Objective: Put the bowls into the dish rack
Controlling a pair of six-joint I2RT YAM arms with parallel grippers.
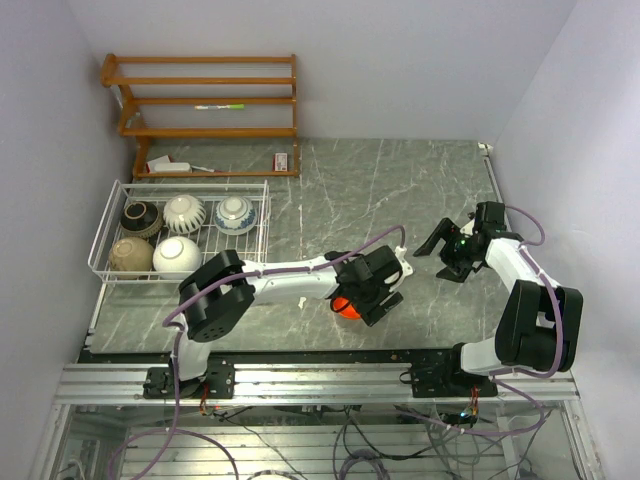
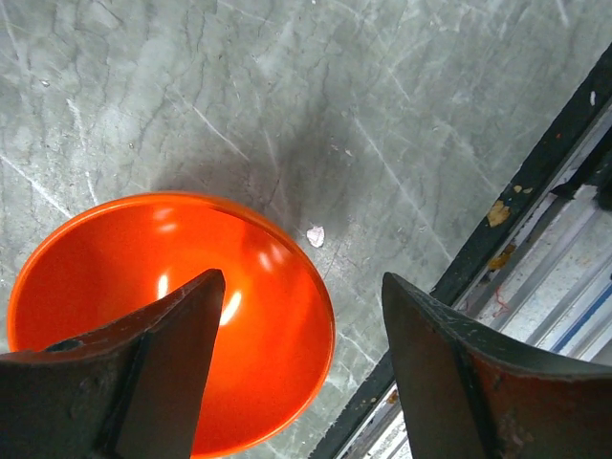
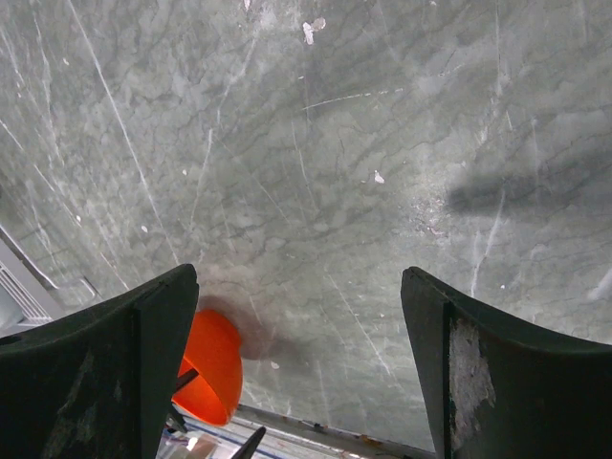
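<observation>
Orange bowl sits upright on the grey marble tabletop, low in the centre of the top view, well apart from the rack at the left; the left pincer hangs right over it. From the left wrist, that pincer is spread wide across the rim of the orange bowl; one finger is over the glossy inside, the other outside; whether either touches cannot be told. The white wire rack holds a black bowl, a cream bowl and a blue-and-white bowl in its far row; a tan bowl and a white bowl sit nearer. The right pincer, right of centre, is spread too; its wrist view shows bare marble between the fingers, with the orange bowl at lower left. A wooden shelf stands upper left.
</observation>
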